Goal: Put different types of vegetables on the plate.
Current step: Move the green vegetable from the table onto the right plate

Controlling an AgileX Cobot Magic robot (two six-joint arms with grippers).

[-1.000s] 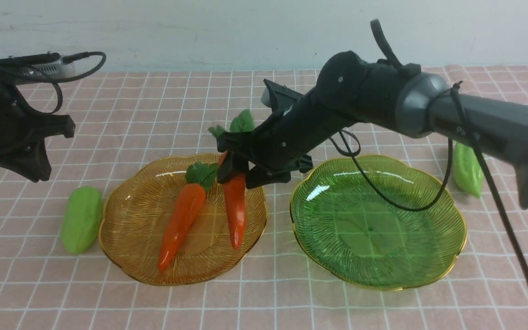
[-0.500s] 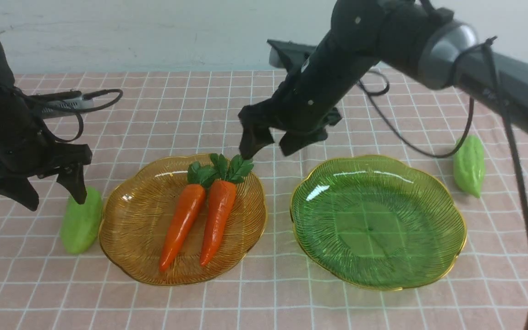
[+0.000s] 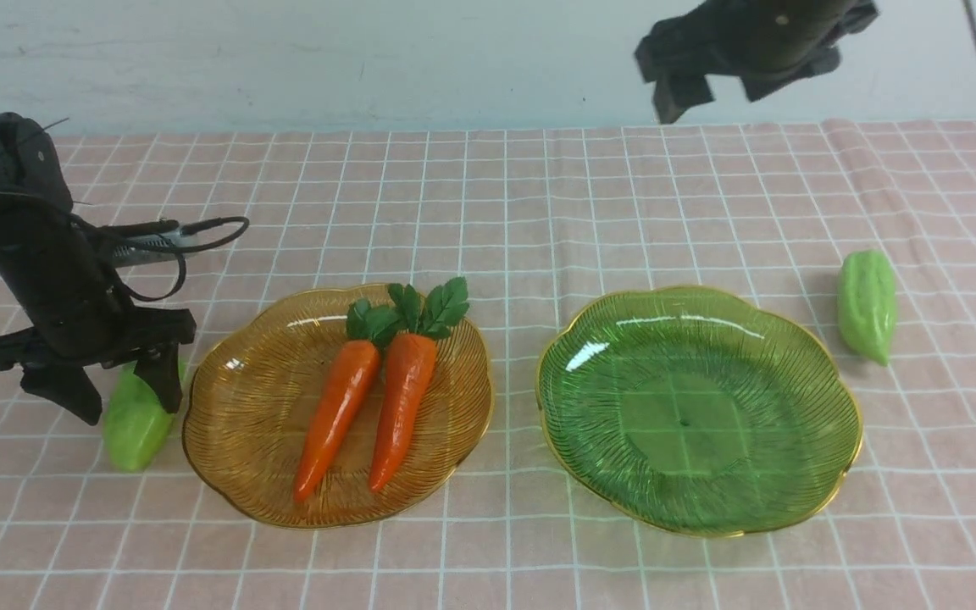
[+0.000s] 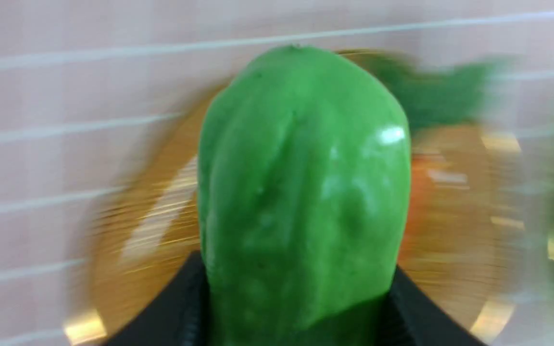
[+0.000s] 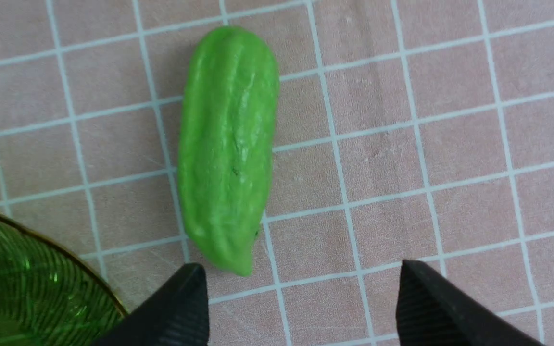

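Observation:
Two orange carrots [image 3: 337,415] [image 3: 403,407] lie side by side in the amber plate [image 3: 242,381]. The green plate [image 3: 691,415] to its right holds nothing. Left of the amber plate, a light-green gourd [image 3: 134,428] [image 4: 301,182] sits between the fingers of my left gripper [image 3: 128,407] [image 4: 301,307], which is shut on it high over the cloth. A second gourd [image 3: 867,305] [image 5: 229,149] lies on the cloth right of the green plate. My right gripper [image 3: 708,93] [image 5: 300,269] hangs high above it, open with nothing between its fingers.
A pink checked cloth [image 3: 505,195] covers the table up to a pale wall at the back. The green plate's rim [image 5: 41,240] shows close beside the right gourd in the right wrist view.
The right gripper released the second carrot into the amber plate, then rose and swung right above the right gourd. The left gripper came down over the left gourd and closed on it.

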